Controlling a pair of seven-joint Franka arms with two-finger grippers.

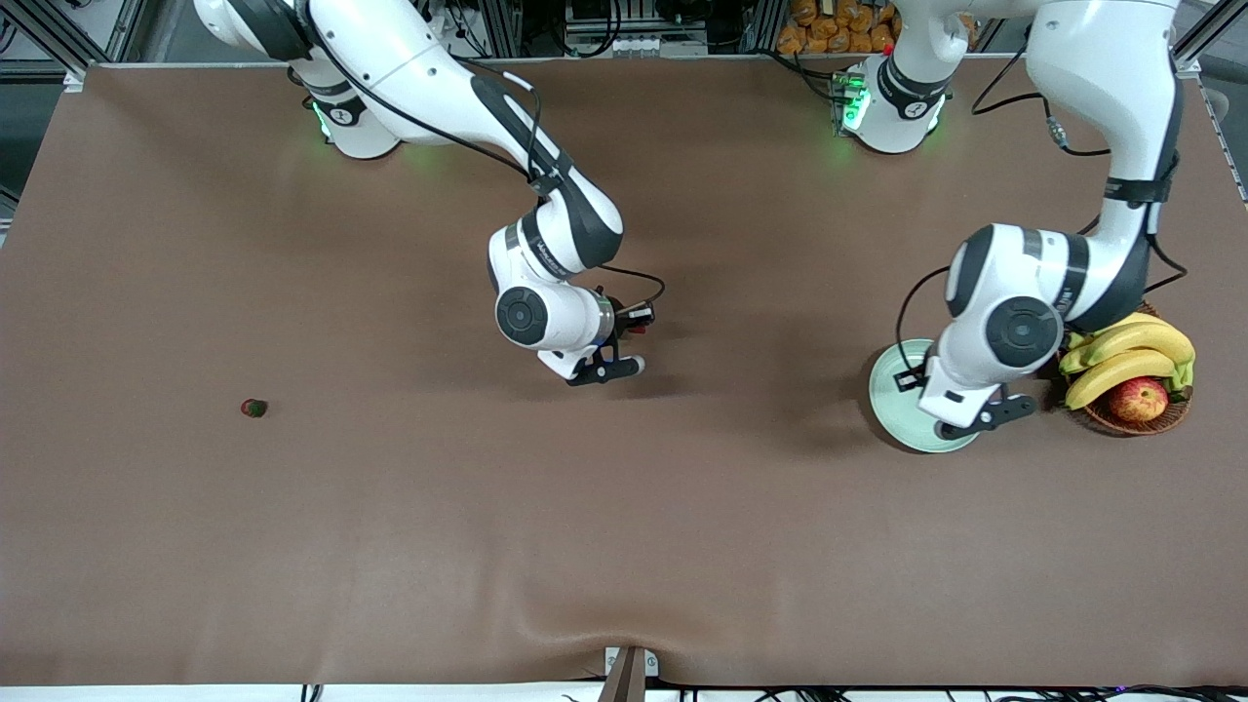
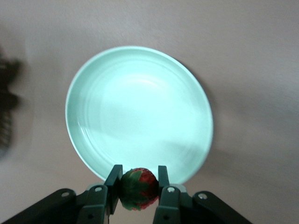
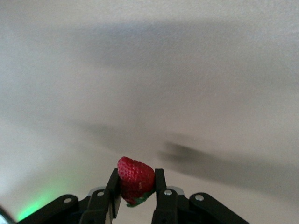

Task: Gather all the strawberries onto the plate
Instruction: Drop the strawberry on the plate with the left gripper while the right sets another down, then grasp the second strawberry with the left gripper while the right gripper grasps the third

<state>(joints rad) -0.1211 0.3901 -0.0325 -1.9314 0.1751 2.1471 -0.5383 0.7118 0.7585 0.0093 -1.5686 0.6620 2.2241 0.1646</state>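
Observation:
My left gripper is shut on a red strawberry with a green leafy cap. It hangs over the edge of the pale mint-green plate, which holds nothing. In the front view the plate lies toward the left arm's end of the table, partly under that arm's wrist. My right gripper is shut on a second strawberry above bare tabletop near the middle of the table, where a bit of red shows at the right gripper. A third, darker strawberry lies alone toward the right arm's end.
A brown wicker basket with bananas and a red-yellow apple stands beside the plate at the left arm's end. The brown table cover has a wrinkle at its edge nearest the front camera.

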